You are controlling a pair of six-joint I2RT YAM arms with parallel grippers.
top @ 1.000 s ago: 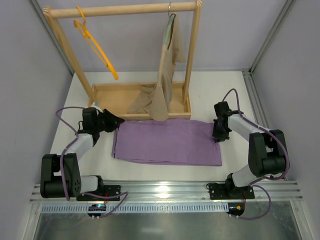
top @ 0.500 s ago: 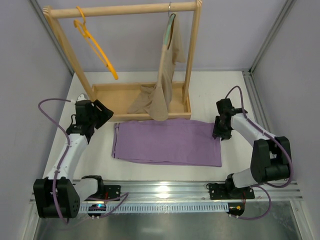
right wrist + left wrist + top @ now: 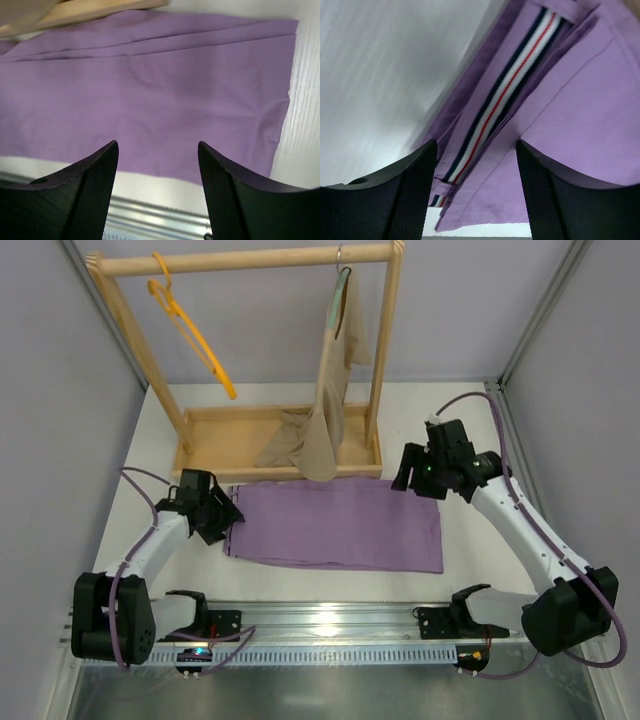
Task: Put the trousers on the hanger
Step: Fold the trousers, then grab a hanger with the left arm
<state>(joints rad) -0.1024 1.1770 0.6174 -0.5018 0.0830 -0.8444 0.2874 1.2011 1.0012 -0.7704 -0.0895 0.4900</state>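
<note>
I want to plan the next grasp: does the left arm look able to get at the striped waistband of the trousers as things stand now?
Probably yes. The left pincer hangs open close to the striped waistband at the left end of the trousers, and nothing lies between them.

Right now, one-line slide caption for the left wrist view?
Open left gripper over the trousers' striped waistband, flat on the table.

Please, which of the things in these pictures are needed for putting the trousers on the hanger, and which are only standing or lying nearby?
Needed:
- the purple trousers, lying flat
- the orange hanger, hanging empty

Only nearby:
- the wooden rack
- the beige garment
- the grey-green hanger that carries it
</note>
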